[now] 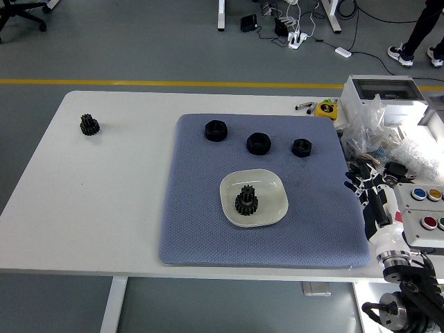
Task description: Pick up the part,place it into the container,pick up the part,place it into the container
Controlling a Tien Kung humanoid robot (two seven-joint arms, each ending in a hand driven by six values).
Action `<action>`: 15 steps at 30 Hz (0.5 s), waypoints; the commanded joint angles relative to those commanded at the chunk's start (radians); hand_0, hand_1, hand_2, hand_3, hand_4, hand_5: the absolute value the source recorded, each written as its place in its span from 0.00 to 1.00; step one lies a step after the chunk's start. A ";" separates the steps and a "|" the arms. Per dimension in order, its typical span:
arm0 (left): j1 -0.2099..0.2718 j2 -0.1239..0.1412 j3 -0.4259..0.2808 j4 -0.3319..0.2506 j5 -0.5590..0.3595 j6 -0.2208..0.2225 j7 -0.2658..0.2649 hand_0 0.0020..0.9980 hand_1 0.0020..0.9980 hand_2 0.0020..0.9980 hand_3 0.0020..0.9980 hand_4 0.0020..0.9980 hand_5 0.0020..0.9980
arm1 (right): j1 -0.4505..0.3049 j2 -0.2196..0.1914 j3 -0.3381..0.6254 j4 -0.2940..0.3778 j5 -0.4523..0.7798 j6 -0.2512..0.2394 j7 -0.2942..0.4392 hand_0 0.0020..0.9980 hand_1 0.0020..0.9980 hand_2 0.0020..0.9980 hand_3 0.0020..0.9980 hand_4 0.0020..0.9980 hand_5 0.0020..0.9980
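A white square dish (270,206) sits on the blue-grey mat (201,222) and holds one black gear (246,202). Three black nuts lie in a row on the mat's far part: left (216,130), middle (259,143), right (301,147). Another black gear (89,125) stands alone on the white table at the far left. My right hand (369,193) is at the mat's right edge, fingers spread, holding nothing. My left arm is not in view.
A white box (386,93), crumpled plastic bags (388,142) and a button panel (424,208) crowd the table's right side. A yellow tape measure (325,109) and pens (303,107) lie beyond the mat. A person's feet (415,54) show at the top right.
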 joint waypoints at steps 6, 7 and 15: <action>0.001 0.001 0.001 0.000 -0.002 0.000 0.000 0.73 0.72 0.78 0.63 0.70 0.62 | 0.001 0.005 -0.006 -0.003 -0.005 -0.005 0.000 0.82 0.80 0.83 0.83 1.00 0.79; 0.001 0.001 0.001 0.000 -0.001 0.000 0.001 0.73 0.72 0.78 0.63 0.70 0.62 | 0.000 0.005 -0.007 -0.003 -0.005 -0.005 0.000 0.82 0.80 0.83 0.83 1.00 0.79; 0.001 0.001 0.000 0.000 0.000 -0.001 0.002 0.73 0.72 0.78 0.63 0.70 0.62 | 0.000 0.005 -0.005 -0.002 -0.004 -0.006 0.002 0.82 0.80 0.83 0.83 1.00 0.79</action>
